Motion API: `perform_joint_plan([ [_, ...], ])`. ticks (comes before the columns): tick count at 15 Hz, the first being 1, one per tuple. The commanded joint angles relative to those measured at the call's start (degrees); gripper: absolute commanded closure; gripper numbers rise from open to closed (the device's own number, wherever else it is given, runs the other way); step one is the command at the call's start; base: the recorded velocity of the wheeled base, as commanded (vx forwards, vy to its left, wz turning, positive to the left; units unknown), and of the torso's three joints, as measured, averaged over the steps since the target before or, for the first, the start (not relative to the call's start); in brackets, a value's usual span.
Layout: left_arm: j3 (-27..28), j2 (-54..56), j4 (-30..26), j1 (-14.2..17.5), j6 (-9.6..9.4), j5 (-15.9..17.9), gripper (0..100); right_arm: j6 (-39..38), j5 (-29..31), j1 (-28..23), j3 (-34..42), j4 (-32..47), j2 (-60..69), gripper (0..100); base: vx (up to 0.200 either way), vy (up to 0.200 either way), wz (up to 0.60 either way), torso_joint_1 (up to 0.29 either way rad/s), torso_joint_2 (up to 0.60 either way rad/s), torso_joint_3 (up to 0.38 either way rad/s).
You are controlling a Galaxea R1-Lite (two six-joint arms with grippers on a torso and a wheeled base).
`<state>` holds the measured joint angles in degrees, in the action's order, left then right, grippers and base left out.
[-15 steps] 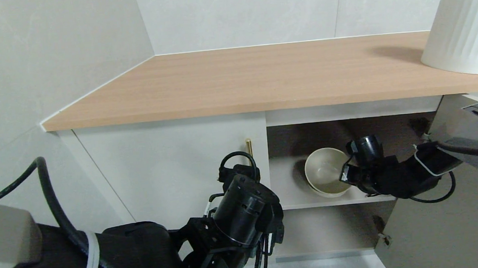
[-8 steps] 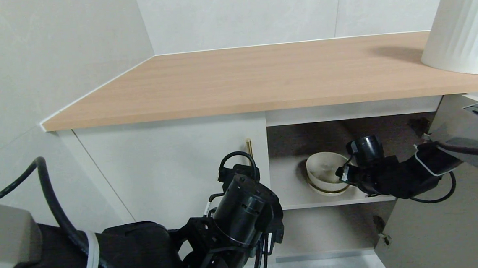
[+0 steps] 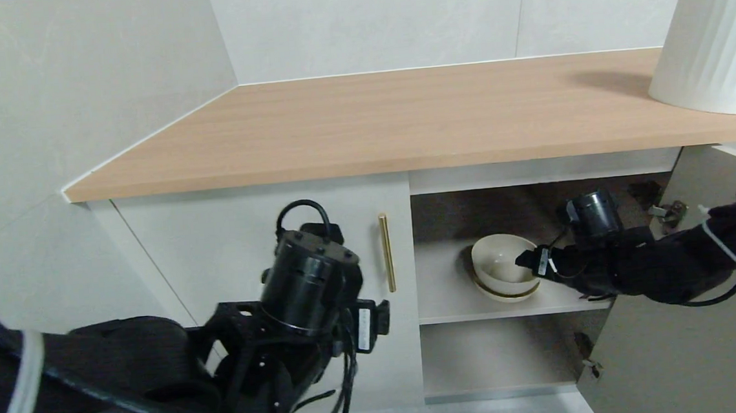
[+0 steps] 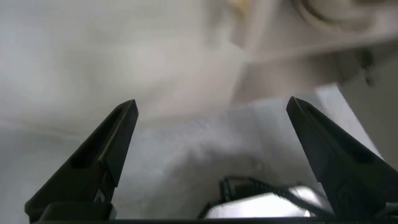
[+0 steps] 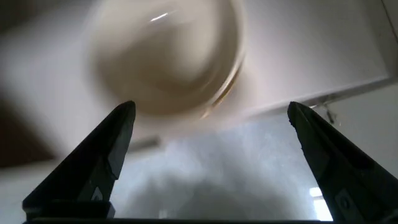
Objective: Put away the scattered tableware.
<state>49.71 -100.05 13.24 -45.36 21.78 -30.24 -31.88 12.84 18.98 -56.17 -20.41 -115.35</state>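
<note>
- Cream round ceramic bowl point(image 3: 498, 263) sits nested on a gold-rimmed bowl point(image 3: 504, 297), on the white cabinet shelf point(image 3: 442, 295) near its front edge
- Right gripper point(image 5: 208, 149) just beside the top bowl's rim, jaws wide apart, empty; a sideways swing could clip the rim and drag the stack off the front edge
- Left gripper point(image 4: 211, 130) jaws wide, empty, near the brass bar handle point(image 3: 385, 252); could knock it

No words or numbers can be read here. A small white sticker point(image 3: 543, 263) sits just behind the right pincer point(image 3: 522, 261). It may have print on it, but it is too small to read. A second white sticker point(image 3: 363, 329) on the left arm point(image 3: 308, 282) is just as hard to read.
</note>
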Motion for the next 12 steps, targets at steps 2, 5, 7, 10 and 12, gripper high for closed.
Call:
perform_joint_plan([
  [2, -5.9, 14.6, -0.5, 8.5, -1.66, 3.4, 0, 3.6, -7.6, 4.2, 4.7, 13.4, 24.6, 0, 0.0, 0.0, 0.0, 0.0, 0.0, 0.0],
  [5, -12.1, 22.7, -0.5, 12.3, -2.1, 7.0, 0, 5.7, -10.5, 5.2, 4.7, 22.6, 35.4, 0, 0.0, 0.0, 0.0, 0.0, 0.0, 0.0],
  [7, -18.3, 29.6, -0.5, 15.2, -9.57, 7.2, 0, 5.3, -11.1, 6.8, 6.3, 31.4, 44.7, 0, 0.0, 0.0, 0.0, 0.0, 0.0, 0.0],
  [10, -20.1, 36.0, -3.1, 16.4, -11.5, 9.8, 0, 5.8, -12.8, 7.0, 9.4, 31.5, 49.0, 0, 0.0, 0.0, 0.0, 0.0, 0.0, 0.0],
  [12, -19.6, 37.3, -6.1, 16.1, -11.59, 10.1, 0, 5.8, -13.1, 7.1, 9.6, 31.6, 48.0, 0, 0.0, 0.0, 0.0, 0.0, 0.0, 0.0],
])
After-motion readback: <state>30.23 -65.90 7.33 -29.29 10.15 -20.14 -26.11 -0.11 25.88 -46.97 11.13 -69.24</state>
